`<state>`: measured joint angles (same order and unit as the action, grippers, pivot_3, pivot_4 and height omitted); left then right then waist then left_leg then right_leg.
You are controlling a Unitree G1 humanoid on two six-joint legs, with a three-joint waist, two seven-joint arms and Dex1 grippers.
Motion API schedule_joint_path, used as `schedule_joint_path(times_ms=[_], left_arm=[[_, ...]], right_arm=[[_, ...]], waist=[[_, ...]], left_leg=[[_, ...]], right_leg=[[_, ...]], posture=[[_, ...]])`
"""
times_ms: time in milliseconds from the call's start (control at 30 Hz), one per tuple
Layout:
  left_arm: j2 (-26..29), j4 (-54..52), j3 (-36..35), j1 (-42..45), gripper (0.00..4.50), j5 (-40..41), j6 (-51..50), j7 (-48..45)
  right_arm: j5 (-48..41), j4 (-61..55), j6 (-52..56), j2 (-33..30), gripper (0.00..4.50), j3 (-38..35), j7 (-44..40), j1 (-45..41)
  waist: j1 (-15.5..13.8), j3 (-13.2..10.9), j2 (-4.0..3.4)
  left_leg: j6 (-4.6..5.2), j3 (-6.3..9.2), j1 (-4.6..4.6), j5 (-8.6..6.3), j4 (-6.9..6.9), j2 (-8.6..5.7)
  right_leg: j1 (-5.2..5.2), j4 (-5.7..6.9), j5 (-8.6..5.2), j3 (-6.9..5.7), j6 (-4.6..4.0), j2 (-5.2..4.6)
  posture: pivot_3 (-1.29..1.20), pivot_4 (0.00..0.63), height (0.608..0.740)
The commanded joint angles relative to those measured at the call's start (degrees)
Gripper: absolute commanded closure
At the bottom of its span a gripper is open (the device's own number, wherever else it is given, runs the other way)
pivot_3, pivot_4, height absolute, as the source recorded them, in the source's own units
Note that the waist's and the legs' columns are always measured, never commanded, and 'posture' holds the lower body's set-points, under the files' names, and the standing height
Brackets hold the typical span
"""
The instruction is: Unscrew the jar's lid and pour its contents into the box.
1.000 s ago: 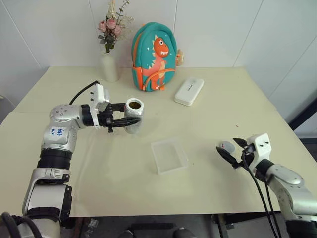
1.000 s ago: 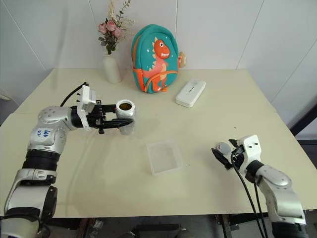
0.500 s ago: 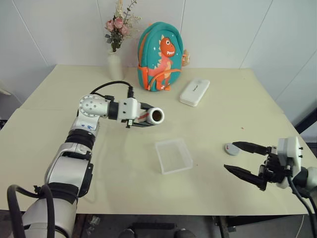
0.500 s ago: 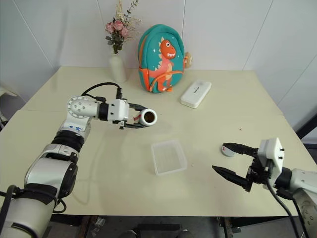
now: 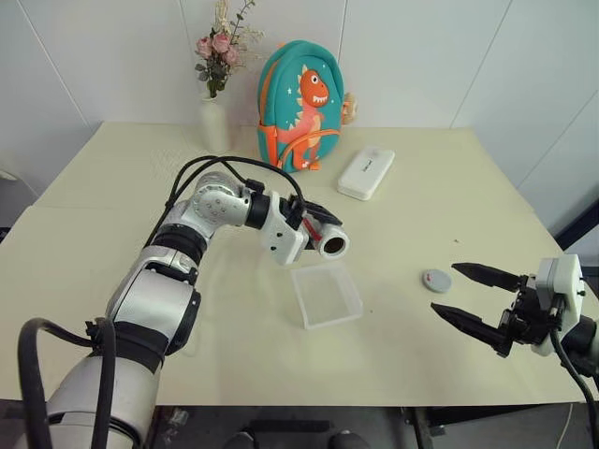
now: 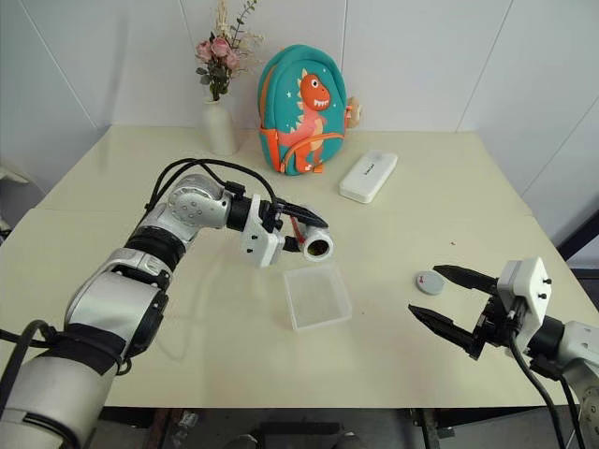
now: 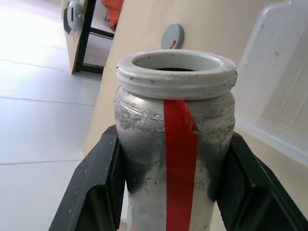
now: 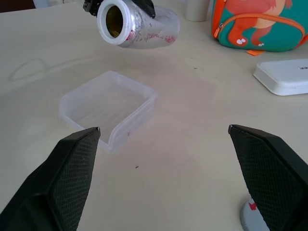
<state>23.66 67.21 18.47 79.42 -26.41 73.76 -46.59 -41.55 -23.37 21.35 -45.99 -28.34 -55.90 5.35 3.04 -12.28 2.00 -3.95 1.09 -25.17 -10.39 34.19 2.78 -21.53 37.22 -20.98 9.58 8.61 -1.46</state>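
The left end effector [image 5: 314, 229] grips the open jar [image 5: 329, 244] tipped sideways just above the box's [image 5: 327, 294] far edge; the right end effector [image 5: 473, 299] is open.

Red-striped silver jar [image 7: 175, 144], grey lid [image 5: 435, 280], perhaps brownish contents [image 8: 114, 20]

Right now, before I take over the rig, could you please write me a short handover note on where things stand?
Left gripper: shut on the jar, which is open and tipped on its side in the air, mouth toward the box.
Right gripper: open, holding nothing, hovering near the table's right edge.
Lid: off, lying flat on the table beside the right gripper.
Box: on the table, apparently still without contents.
Done: lid unscrewed and set down.
Left: bring the jar's mouth over the box, tip further, pour.
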Motion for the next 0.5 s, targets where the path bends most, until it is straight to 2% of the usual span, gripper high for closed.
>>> schedule_joint_path(times_ms=[33,67,167,267,367,500], left_arm=[[2.7,-7.6,7.1,3.7,2.45,-22.7,-2.1,28.8],[3.7,-10.0,12.5,4.9,2.45,-31.9,-5.9,40.0],[5.0,-12.1,26.1,8.5,2.45,-49.9,-14.6,66.4],[4.7,-12.3,35.6,10.9,2.45,-59.9,-21.6,86.6],[3.7,-11.4,40.5,12.2,2.45,-63.5,-24.4,95.9],[3.5,-12.1,42.4,13.4,2.45,-63.4,-24.1,101.3]], right_arm=[[-0.5,-1.2,0.0,-0.4,0.01,-1.2,0.9,-1.0],[-0.4,-0.9,0.1,-0.6,0.01,-0.8,1.0,-1.6],[-0.1,-0.1,0.3,-0.8,0.01,0.1,1.2,-3.2],[-0.1,0.7,0.5,-0.9,0.01,1.1,1.0,-4.8],[0.1,1.4,0.7,-0.9,0.01,1.8,0.8,-6.0],[0.6,2.5,0.7,-1.1,0.01,2.7,0.4,-7.6]], waist=[[0.0,0.0,0.04],[0.0,-0.1,0.10],[-0.1,-0.1,0.25],[-0.2,-0.2,0.30],[-0.3,-0.2,0.34],[-0.8,-0.2,0.34]], left_leg=[[0.00,0.00,0.00,0.00,0.01,0.00],[0.00,0.02,-0.02,0.00,0.06,0.00],[0.00,0.02,-0.09,-0.02,0.16,-0.02],[0.03,0.00,-0.13,-0.04,0.21,-0.04],[0.02,-0.02,-0.12,-0.04,0.08,-0.04],[0.00,-0.07,-0.12,-0.05,-0.05,-0.04]], right_leg=[[0.00,0.00,0.00,0.00,0.00,0.00],[0.00,0.00,0.00,0.01,0.02,0.00],[0.01,-0.02,0.04,0.03,0.09,-0.02],[0.01,-0.05,0.05,0.05,0.13,-0.03],[-0.04,-0.06,0.03,0.05,0.15,-0.03],[-0.09,-0.09,0.00,0.05,0.15,-0.03]], posture=[[0.00,0.150,0.740],[0.00,0.150,0.740],[0.00,0.150,0.740],[0.00,0.150,0.740],[0.00,0.150,0.740],[0.00,0.150,0.740]])
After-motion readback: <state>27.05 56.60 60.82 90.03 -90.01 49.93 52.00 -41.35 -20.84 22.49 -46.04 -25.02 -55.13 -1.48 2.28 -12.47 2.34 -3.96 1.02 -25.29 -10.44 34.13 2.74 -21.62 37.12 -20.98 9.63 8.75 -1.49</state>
